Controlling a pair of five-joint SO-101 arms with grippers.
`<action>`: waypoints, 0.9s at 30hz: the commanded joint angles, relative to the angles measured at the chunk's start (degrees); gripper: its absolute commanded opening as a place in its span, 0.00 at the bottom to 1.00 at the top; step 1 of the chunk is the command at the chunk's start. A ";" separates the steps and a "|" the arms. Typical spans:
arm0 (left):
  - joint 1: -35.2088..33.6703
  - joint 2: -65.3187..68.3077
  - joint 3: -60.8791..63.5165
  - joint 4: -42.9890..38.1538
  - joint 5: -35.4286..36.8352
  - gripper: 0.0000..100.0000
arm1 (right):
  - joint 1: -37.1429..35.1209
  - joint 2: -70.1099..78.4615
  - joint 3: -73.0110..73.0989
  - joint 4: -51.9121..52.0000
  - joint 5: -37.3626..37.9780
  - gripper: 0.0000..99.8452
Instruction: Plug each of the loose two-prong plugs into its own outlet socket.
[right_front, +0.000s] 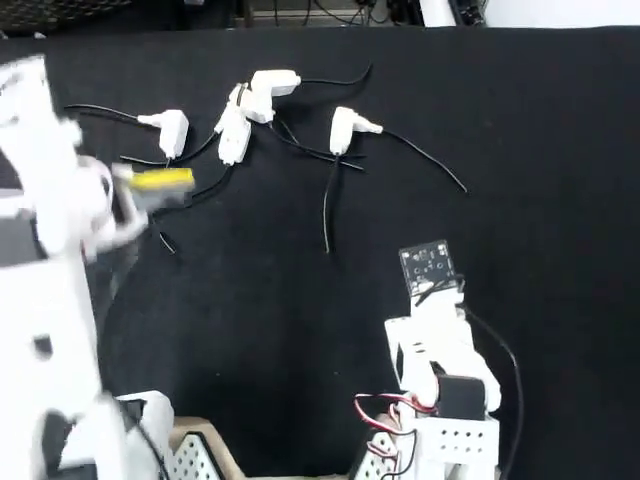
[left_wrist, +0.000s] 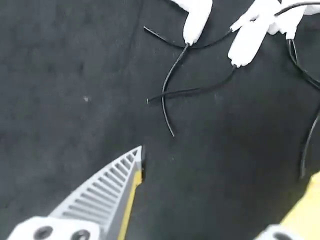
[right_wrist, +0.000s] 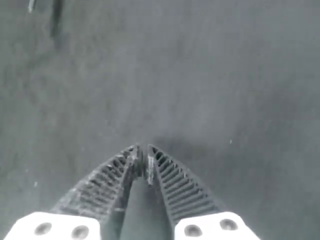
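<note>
Several white plug and socket pieces with thin black wires lie at the far side of the black table: one at the left, two close together, and one further right. My left gripper hovers open just short of the leftmost pieces, with nothing between its grey ribbed finger and its yellow one. My right gripper is shut on nothing, low over bare cloth.
Loose black wires trail from the pieces toward the table's middle. The right arm sits folded at the near edge, its base beside it. The left arm's white body stands along the left side.
</note>
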 joint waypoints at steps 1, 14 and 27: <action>0.04 -24.35 27.12 -11.52 -1.23 0.48 | -0.79 -1.98 0.22 1.85 0.09 0.01; -0.40 -63.65 69.67 -23.03 -7.56 0.48 | -0.88 -1.98 0.31 1.76 0.09 0.01; -0.48 -64.79 85.23 -29.98 -7.74 0.48 | -0.88 -1.98 0.31 1.76 0.09 0.01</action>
